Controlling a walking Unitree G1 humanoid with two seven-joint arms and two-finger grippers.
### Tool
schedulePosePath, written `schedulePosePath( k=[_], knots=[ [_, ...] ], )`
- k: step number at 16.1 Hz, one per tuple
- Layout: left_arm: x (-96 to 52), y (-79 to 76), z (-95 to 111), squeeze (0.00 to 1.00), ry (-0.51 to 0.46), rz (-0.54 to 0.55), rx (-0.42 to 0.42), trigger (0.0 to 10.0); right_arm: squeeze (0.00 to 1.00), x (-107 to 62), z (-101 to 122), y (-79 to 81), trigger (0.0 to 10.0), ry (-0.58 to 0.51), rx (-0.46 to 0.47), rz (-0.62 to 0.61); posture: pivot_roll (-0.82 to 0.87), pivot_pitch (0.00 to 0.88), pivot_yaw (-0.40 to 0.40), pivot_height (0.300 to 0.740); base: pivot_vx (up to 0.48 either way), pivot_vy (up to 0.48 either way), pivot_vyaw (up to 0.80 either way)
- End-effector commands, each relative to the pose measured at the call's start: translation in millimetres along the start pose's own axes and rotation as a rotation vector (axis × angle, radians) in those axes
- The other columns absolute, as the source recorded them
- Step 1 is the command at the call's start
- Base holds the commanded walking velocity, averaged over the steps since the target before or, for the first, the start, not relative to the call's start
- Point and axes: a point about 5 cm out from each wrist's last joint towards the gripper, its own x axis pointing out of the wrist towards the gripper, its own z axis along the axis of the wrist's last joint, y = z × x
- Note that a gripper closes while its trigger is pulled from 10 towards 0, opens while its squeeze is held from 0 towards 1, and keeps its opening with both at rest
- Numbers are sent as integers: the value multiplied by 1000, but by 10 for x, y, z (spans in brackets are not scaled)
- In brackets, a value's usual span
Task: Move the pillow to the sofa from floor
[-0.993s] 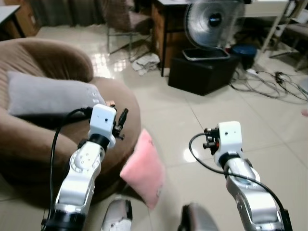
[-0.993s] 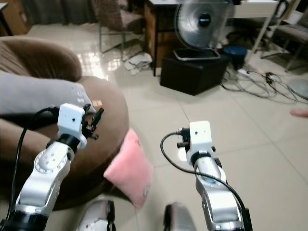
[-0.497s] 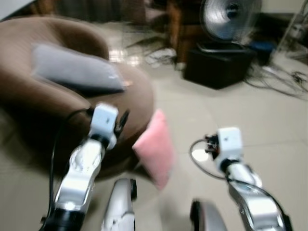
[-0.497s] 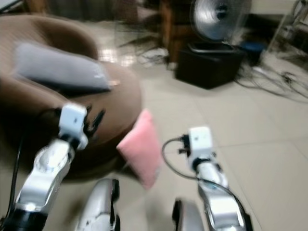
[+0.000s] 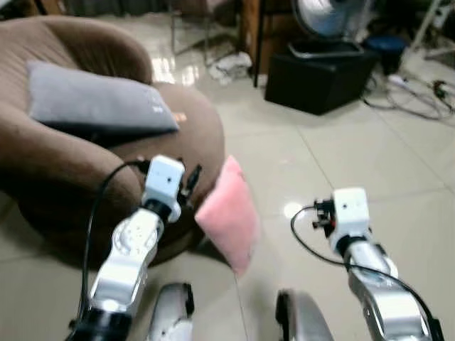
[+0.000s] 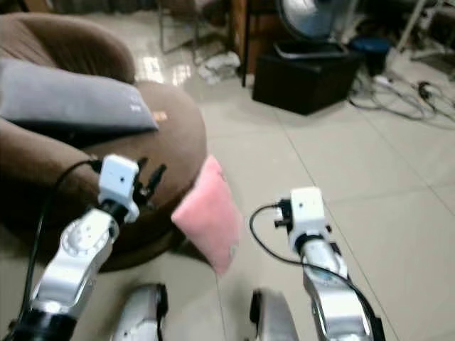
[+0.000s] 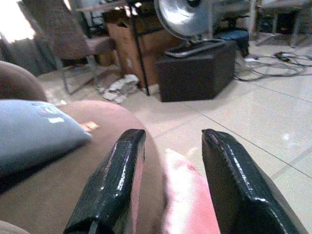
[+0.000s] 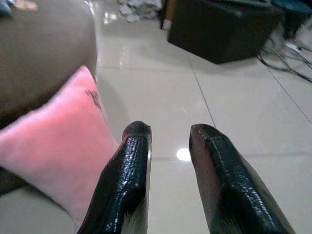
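In the left eye view, the soft pink square pillow (image 5: 227, 214) is standing on edge on the glossy tiled floor (image 5: 341, 163), leaning against the round brown sofa (image 5: 85, 170), where a grey cushion (image 5: 96, 106) is lying. In the left wrist view, the left gripper (image 7: 170, 180) is hovering beside the sofa with fingers spread, the pillow showing between them. In the right wrist view, the right gripper (image 8: 168, 180) is hanging with fingers parted, the pillow just beside it and bare floor stretching toward a black box (image 8: 219, 29).
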Motion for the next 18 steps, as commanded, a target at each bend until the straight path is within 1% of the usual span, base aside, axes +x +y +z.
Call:
schedulePosePath(
  k=[1, 16, 18],
  knots=[
    [-23, 89, -11, 0, 11, 27, 7, 10000, 0, 8, 21, 80, 10000, -10, 1, 27, -20, 40, 28, 591, 349, 0, 0],
    [-12, 103, -7, 0, 13, 24, 9, 10000, 0, 6, 7, 92, 10000, -10, -4, 35, -17, 43, 33, 591, 344, 0, 0],
    [-8, 94, -13, 0, 9, 21, -2, 10000, 0, 7, 1, 96, 10000, -10, -3, 38, -18, 43, 36, 591, 161, 0, 0]
  ],
)
